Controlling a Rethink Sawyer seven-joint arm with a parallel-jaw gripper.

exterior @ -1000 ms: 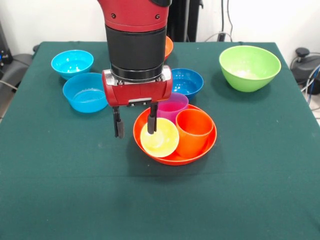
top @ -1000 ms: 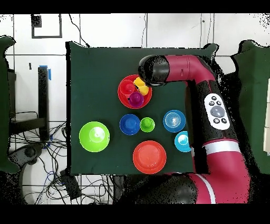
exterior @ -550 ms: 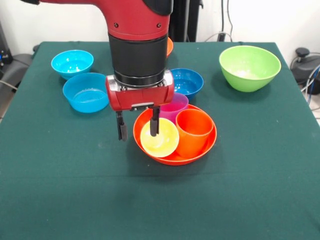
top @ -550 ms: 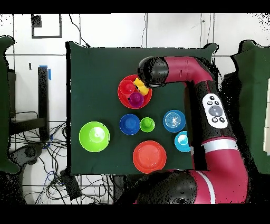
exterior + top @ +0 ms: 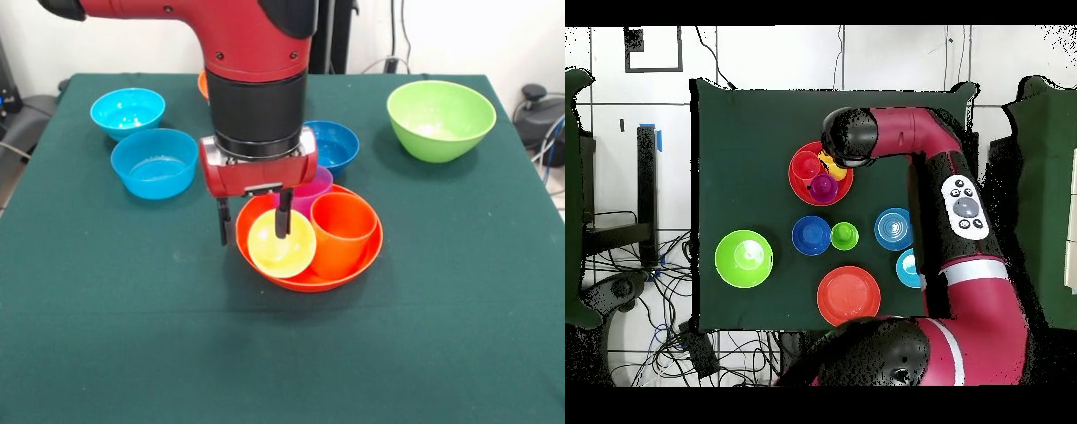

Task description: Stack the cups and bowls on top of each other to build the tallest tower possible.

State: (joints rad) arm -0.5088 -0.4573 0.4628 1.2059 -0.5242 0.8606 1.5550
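Gripper (image 5: pixel 253 224) hangs with fingers spread, one outside the large orange bowl's (image 5: pixel 357 265) left rim, the other inside the tilted yellow cup (image 5: pixel 281 245). That bowl also holds the orange cup (image 5: pixel 343 230) and purple cup (image 5: pixel 309 190). Dark blue bowl (image 5: pixel 334 144) sits just behind; lime green bowl (image 5: pixel 440 118) far right

three cups (image 5: pixel 313 234) in bowl (image 5: pixel 357 266), gripper (image 5: pixel 253 228) above
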